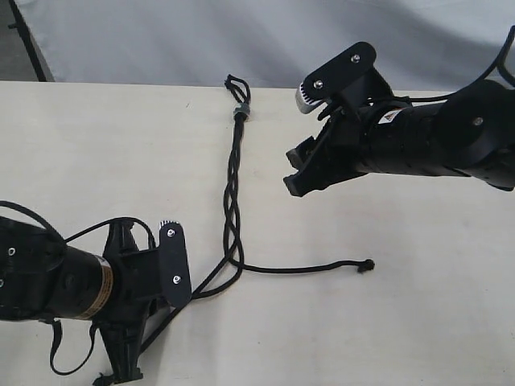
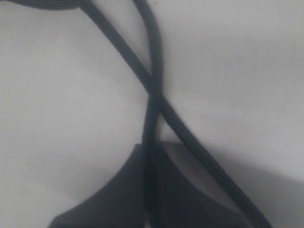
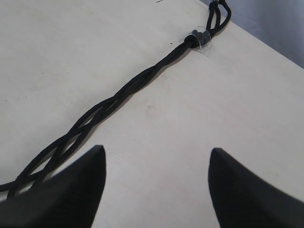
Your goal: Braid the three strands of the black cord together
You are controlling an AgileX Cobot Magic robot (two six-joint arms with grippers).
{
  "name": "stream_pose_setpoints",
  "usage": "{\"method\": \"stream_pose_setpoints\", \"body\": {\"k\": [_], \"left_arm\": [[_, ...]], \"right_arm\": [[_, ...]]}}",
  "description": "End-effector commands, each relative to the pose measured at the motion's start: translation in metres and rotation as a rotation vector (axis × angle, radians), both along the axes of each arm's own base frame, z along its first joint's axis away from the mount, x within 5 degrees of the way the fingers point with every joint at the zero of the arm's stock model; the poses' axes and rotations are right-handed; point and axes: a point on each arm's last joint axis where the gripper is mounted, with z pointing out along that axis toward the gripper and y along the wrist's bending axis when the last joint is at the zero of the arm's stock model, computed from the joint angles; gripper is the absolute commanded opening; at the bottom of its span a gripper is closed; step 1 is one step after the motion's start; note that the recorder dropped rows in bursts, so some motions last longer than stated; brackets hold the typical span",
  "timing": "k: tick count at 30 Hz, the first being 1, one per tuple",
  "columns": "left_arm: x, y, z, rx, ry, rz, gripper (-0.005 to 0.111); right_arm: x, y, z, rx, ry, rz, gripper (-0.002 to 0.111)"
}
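While tight around strand, left claw

The black cord was matt, woven fibre; the table looked smooth, matt, faintly speckled.

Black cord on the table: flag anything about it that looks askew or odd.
The braid is tight near the grey band but opens into loose gaps lower down. One strand lies splayed off alone to the right in the exterior view, apart from the other two, which run toward the left tool.
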Motion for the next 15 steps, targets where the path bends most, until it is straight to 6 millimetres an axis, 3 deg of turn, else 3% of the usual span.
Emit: {"method": "stream_pose_setpoints", "body": {"k": [1, 6, 15], "left_arm": [[0.006, 0.004, -0.001, 0.004, -0.001, 0.016, 0.0], [0.021, 0.018, -0.009, -0.086, 0.035, 0.121, 0.0], [0.026, 0.016, -0.016, -0.088, 0.055, 0.111, 0.0]], "right_arm": [[0.001, -0.001, 0.002, 0.007, -0.001, -0.006, 0.06], [0.001, -0.001, 0.002, 0.015, 0.004, -0.013, 0.06], [0.001, -0.001, 0.002, 0.015, 0.004, -0.013, 0.06]]}}
